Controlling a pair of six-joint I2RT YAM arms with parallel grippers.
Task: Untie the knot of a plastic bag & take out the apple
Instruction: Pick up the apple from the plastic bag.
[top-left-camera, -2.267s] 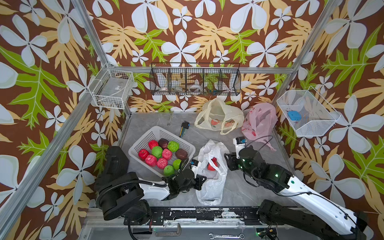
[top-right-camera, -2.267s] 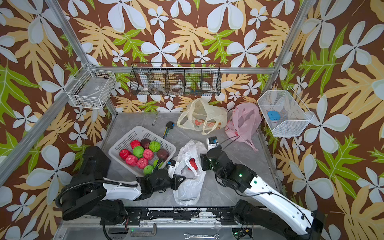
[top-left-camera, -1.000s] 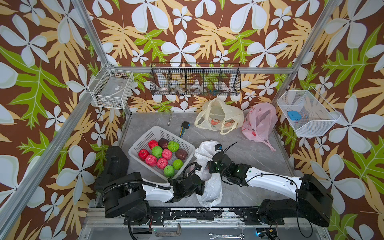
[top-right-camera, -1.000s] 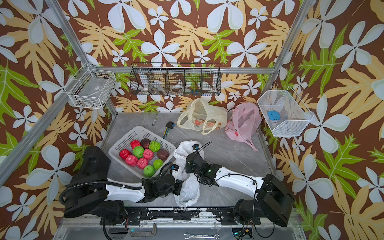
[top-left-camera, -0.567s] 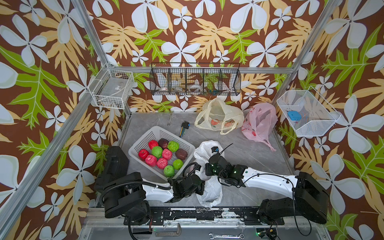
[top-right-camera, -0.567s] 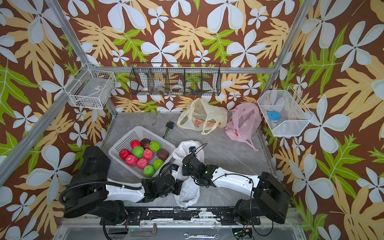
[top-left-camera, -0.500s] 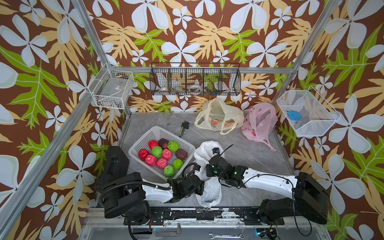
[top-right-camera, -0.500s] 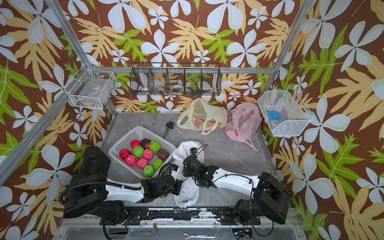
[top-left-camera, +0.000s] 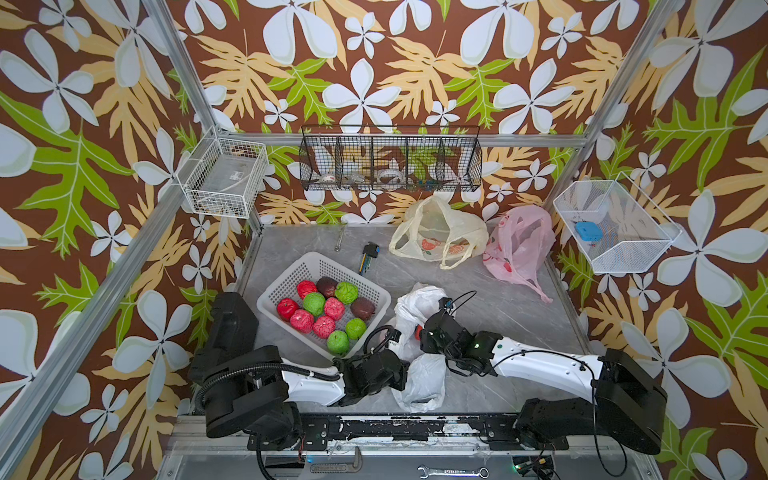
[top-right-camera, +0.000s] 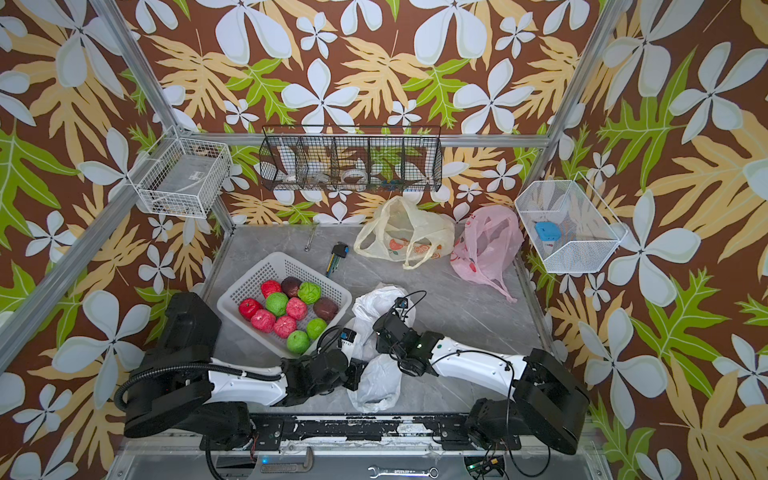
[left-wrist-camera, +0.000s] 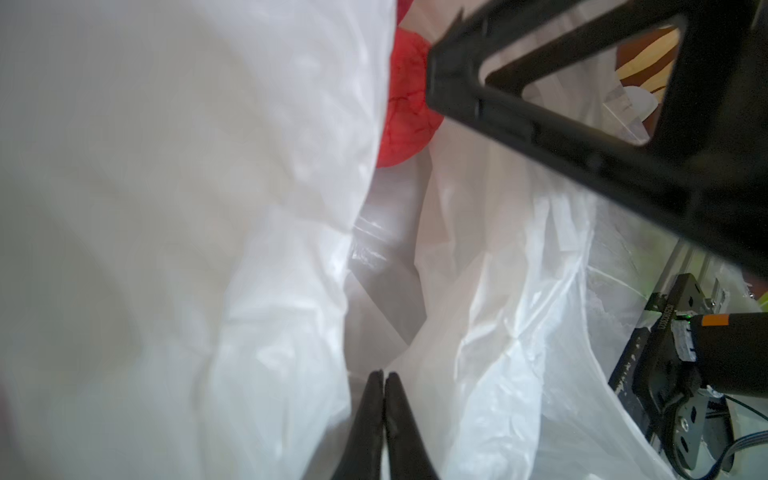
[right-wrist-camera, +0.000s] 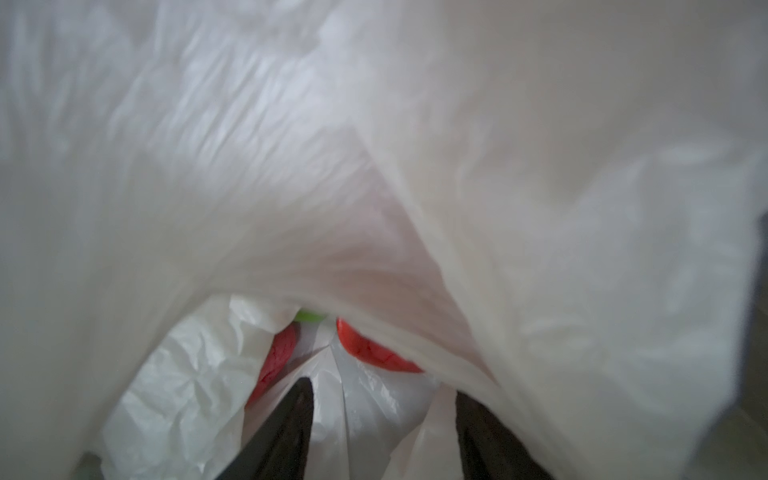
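With the left tool (left-wrist-camera: 383, 376) clenched at the near edge of the white bag (top-left-camera: 419, 374) lying mid-counter (top-left-camera: 519, 299), and the right tool (right-wrist-camera: 382, 388) spread inside its mouth, the red apple (right-wrist-camera: 374, 353) sits just beyond, so ease in straight, straddle the fruit, not the film, then close.

Cramped bag mouth, open table alongside

Inside the white bag (right-wrist-camera: 540, 208), film sags low over the spread fingers of the right gripper (right-wrist-camera: 386, 415), leaving what seems, in a blurred view, a narrow tunnel to the red apple (right-wrist-camera: 374, 353). The left gripper (left-wrist-camera: 383, 380) and basket (top-left-camera: 282, 280) crowd the bag's left flank. Bare table (top-left-camera: 519, 316) lies free up to the pink bag (top-left-camera: 519, 245) and yellow bag (top-left-camera: 436, 232).
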